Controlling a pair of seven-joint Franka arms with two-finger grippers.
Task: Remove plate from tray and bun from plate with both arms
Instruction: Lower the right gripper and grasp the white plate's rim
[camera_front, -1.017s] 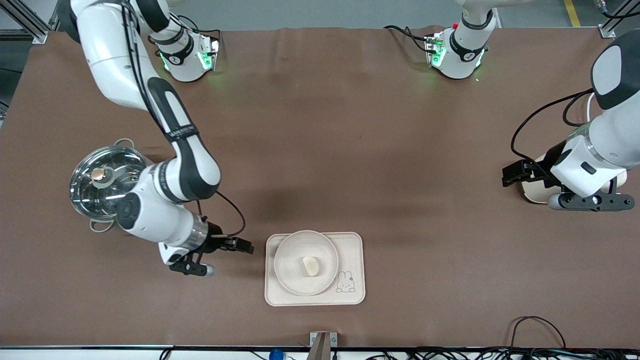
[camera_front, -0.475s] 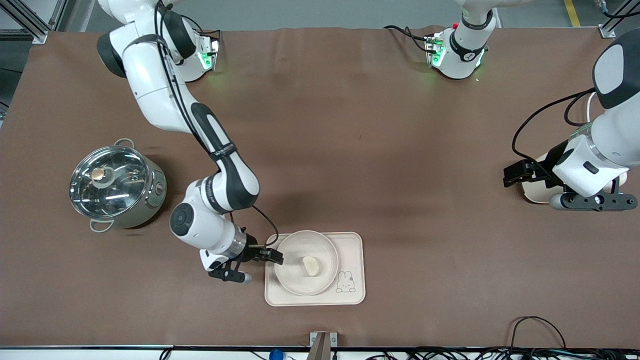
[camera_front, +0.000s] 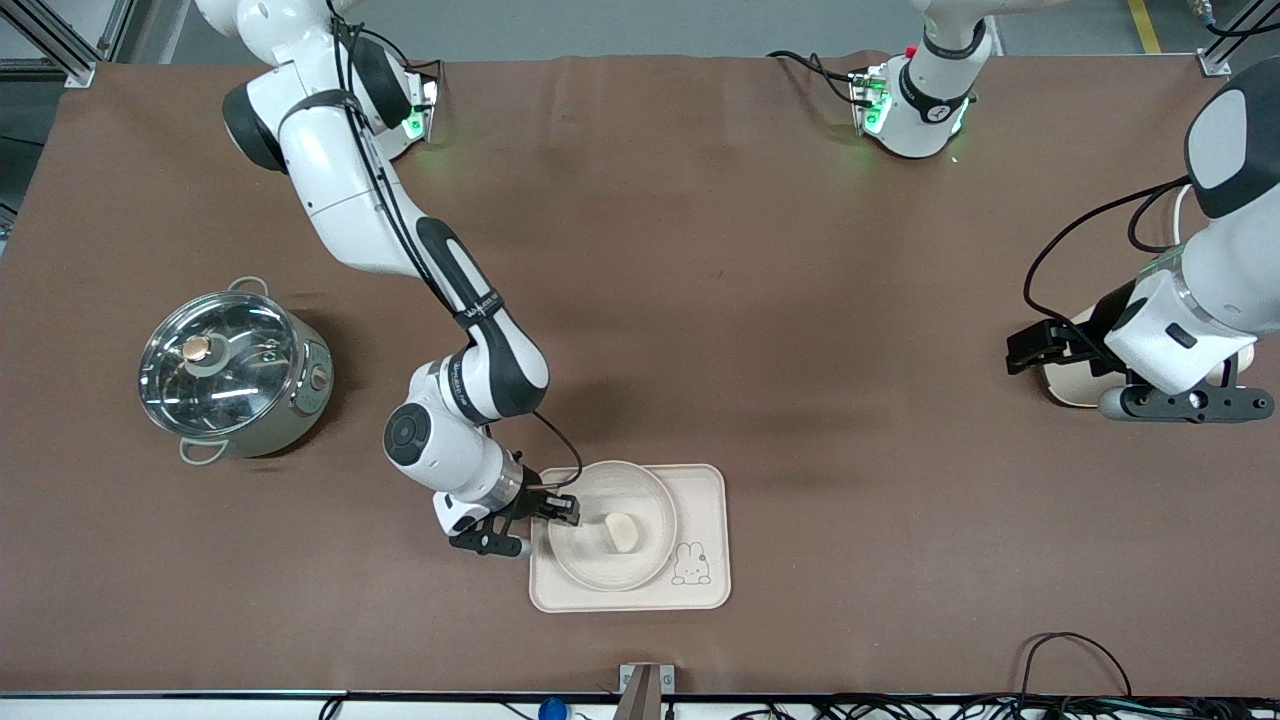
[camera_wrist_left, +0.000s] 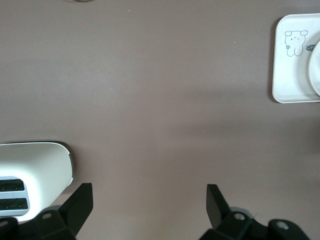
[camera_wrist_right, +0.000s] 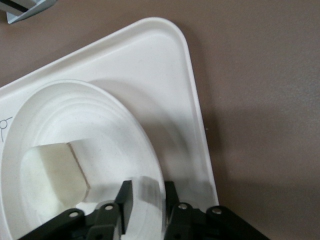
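Note:
The round cream plate (camera_front: 590, 550) sits on the rabbit tray (camera_front: 705, 590), nearer the front camera than the table's middle. The small pale bun (camera_front: 622, 531) lies in the plate. My right gripper (camera_front: 560, 508) is at the plate's rim on the side toward the right arm's end. In the right wrist view the gripper (camera_wrist_right: 147, 197) is closing on the plate (camera_wrist_right: 100, 120), one finger inside the rim and one outside, with the bun (camera_wrist_right: 55, 172) beside them. My left gripper (camera_front: 1030, 352) waits open and empty over bare table (camera_wrist_left: 149, 200) at the left arm's end.
A steel pot (camera_front: 235, 370) with a glass lid stands at the right arm's end. A cream-white rounded object (camera_front: 1065, 385) lies under the left arm's wrist and shows in the left wrist view (camera_wrist_left: 30, 170). The tray (camera_wrist_left: 295, 60) shows there too.
The right arm has swung from beside the pot toward the tray, and its gripper has come onto the plate's rim. The left arm has not moved.

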